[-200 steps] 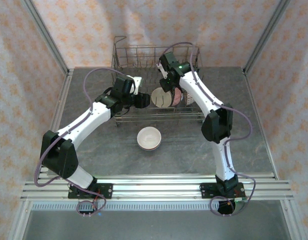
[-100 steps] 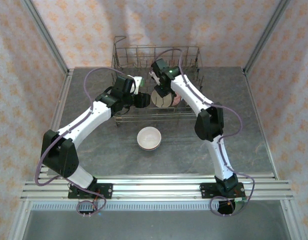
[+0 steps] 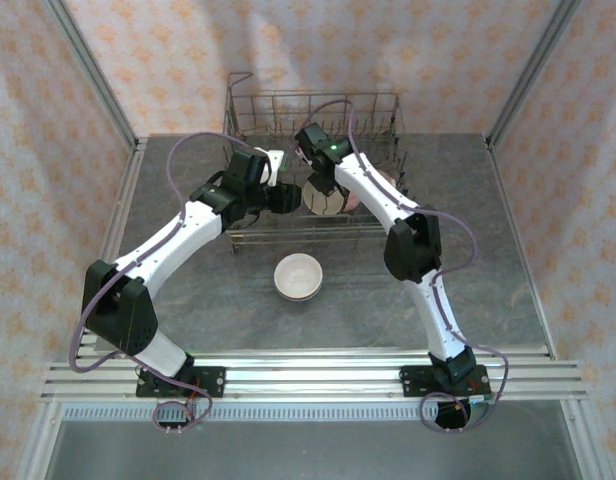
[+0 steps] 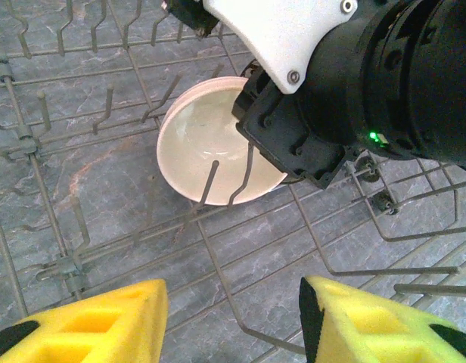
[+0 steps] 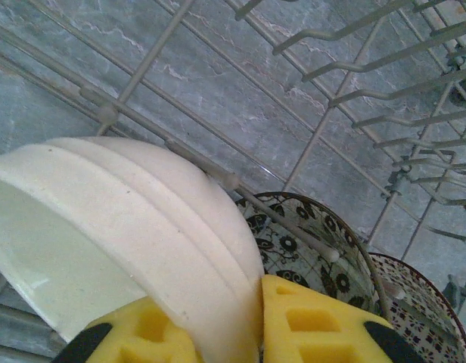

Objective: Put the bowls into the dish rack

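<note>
place: lab-style robot test booth | walls: peach floral-print panels (image 3: pixel 438 50) on 3 sides | frame: bare aluminium posts (image 3: pixel 95 80) | surface: grey stone-look table (image 3: pixel 508 280) | mount: 2 robot arms (image 3: pixel 178 235) bolted to aluminium rails (image 3: pixel 318 366) | prop: wire dish rack (image 3: pixel 288 97)

You have a grey marbled desk (image 3: pixel 488 260). Behind it and at both its sides stand wallpaper panels (image 3: pixel 438 50) with orange flowers. Along its near edge runs an aluminium rail (image 3: pixel 318 375).
</note>
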You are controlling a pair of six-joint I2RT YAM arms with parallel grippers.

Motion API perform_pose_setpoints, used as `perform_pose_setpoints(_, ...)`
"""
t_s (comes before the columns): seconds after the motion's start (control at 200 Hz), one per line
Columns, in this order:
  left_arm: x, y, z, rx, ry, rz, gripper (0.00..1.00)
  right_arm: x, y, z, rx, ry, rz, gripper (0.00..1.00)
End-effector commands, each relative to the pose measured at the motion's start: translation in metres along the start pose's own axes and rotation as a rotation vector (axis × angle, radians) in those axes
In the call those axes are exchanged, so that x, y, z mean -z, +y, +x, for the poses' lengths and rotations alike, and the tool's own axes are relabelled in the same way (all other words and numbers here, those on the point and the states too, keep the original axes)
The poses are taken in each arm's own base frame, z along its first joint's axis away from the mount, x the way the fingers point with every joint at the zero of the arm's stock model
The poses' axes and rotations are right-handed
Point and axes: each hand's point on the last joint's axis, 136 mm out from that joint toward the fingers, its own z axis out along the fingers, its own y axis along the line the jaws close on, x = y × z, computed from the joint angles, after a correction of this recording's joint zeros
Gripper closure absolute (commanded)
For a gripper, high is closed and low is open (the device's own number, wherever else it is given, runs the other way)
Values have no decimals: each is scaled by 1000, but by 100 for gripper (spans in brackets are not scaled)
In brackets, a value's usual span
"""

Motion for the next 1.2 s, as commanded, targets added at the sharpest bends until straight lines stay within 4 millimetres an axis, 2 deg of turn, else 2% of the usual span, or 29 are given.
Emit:
perform_pose_setpoints(0.0,-2,-4,-4,-17,4,6,49,0,-11,-3,-3,-7,75,83)
perform_pose_setpoints(0.305,-4,-6,-6,-20,4,17,49,26,-20,-17,-25,-73,169,93)
perform_pose_setpoints(0.626,-6,-8,-7,-23,-6,30,49,57,-32,-26,-112,-150,296,95)
perform_pose_setpoints(0.716,-6,-7,-5,-23,-12,32,49,63,-29,-29,-132,-174,305,95)
perform_pose_setpoints(0.861,0,-7,-7,-24,-64,38,49,70,-25,-32,-191,-221,290,95)
perform_pose_setpoints(1.026,8,-7,-8,-31,-107,37,49,82,-34,-30,-257,-242,318,95)
perform_pose_setpoints(1.196,14,-6,-9,-38,-140,39,49,87,-33,-30,-239,-229,368,95)
